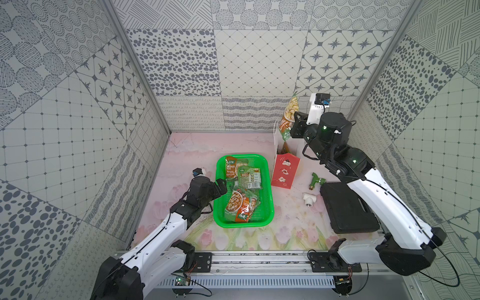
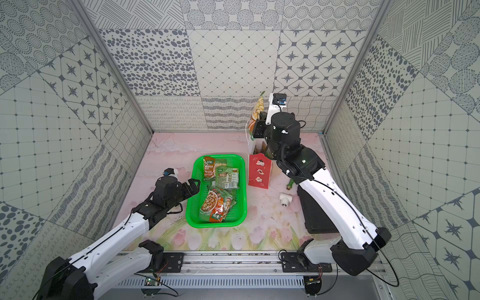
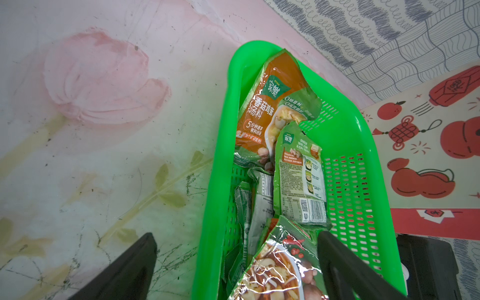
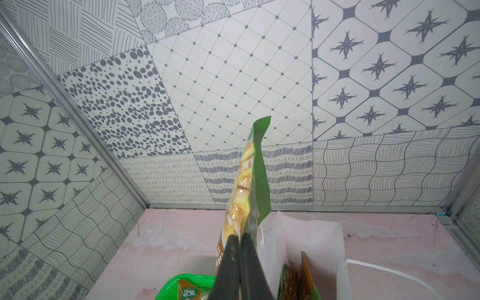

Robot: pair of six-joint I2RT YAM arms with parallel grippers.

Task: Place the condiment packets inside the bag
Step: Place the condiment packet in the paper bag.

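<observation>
On the floral counter (image 1: 293,228), nearest the viewer, the left claw (image 1: 222,187) hangs with its fingers wide apart, one outside the rim of a green basket (image 1: 244,225) and one over its inside. Several condiment packets (image 1: 240,205) lie overlapping in the basket. To the right are a black case (image 1: 348,210) and a white pipe fitting (image 1: 309,198). Just beyond the basket, the red bag (image 1: 284,170) stands upright and open, with more packets (image 4: 291,280) inside. Farthest back, above the bag's mouth, the right claw (image 1: 295,121) is clamped on a raised packet (image 1: 289,113).
</observation>
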